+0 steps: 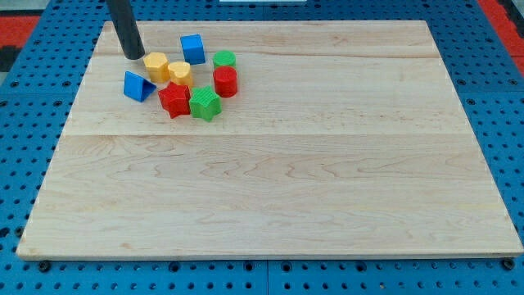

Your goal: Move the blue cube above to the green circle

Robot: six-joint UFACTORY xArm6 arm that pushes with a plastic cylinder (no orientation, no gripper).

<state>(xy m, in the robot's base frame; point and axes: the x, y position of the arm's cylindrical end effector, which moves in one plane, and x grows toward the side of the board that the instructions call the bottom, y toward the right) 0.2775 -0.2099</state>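
Note:
The blue cube (pixel 193 48) sits near the view's top left on the wooden board (pixel 327 164). The green circle (pixel 224 59) lies just to its right and slightly lower, close but apart. My tip (pixel 133 56) rests on the board left of the blue cube, right beside a yellow block (pixel 155 65). The rod rises out of the view's top.
A second yellow block (pixel 180 73), a red cylinder (pixel 225 81), a red star (pixel 173 99), a green star (pixel 205 104) and a blue triangle (pixel 137 86) cluster below the cube and circle. Blue pegboard (pixel 24 123) surrounds the board.

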